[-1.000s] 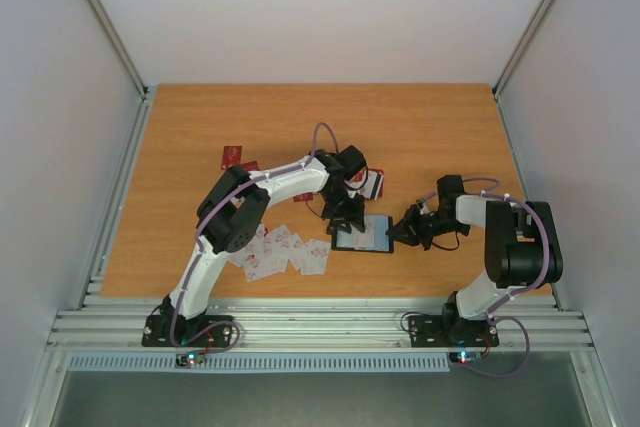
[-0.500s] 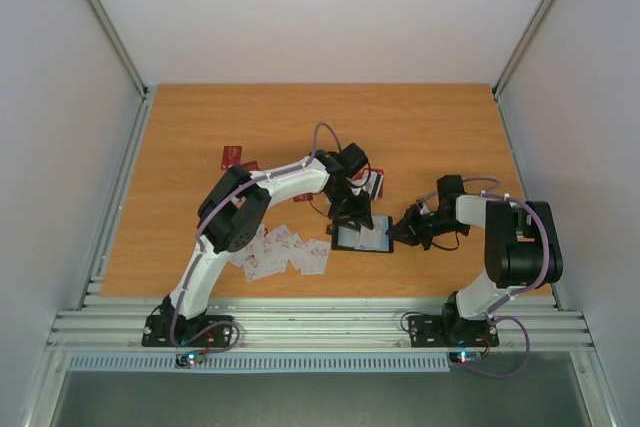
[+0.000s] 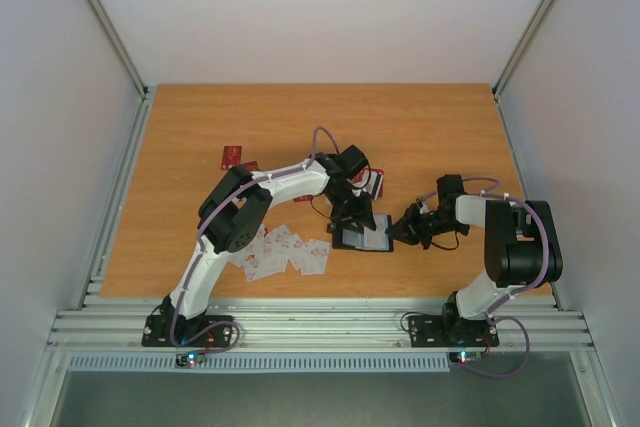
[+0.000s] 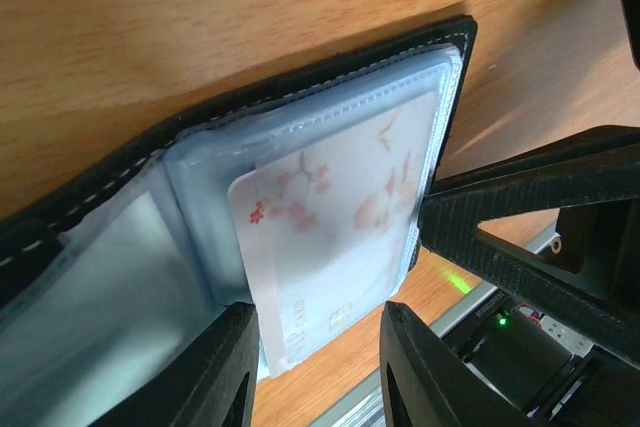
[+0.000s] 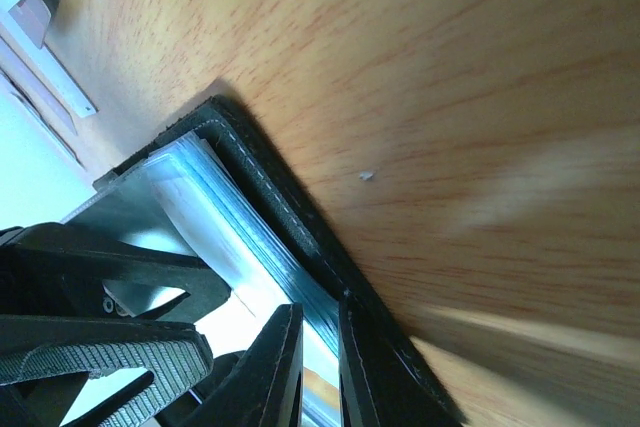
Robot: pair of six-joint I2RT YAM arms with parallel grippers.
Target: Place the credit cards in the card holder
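The card holder (image 3: 362, 237) lies open on the table (image 3: 200, 127), right of the middle and toward the near edge, between the two grippers. A white card (image 4: 330, 237) with red blossom marks is seen partly inside a clear sleeve (image 4: 200, 177) of the holder, one end left sticking out. The left gripper (image 4: 318, 312) is set with its fingers apart on either side of that exposed end; whether they bear on the card's edges cannot be told. The right gripper (image 5: 318, 307) is closed on the holder's right edge, pinning it in place.

The step in hand is judged to be the seating of this card. It would best be pushed along the line of the sleeve, kept flat and square so that no corner catches the plastic, while the holder is held fast from the right. Release is best left until the card is fully in. More credit cards (image 3: 288, 250) lie loose to the left.

Small print is visible near the card's exposed end, but it is too blurred to be read; no brand can be made out.
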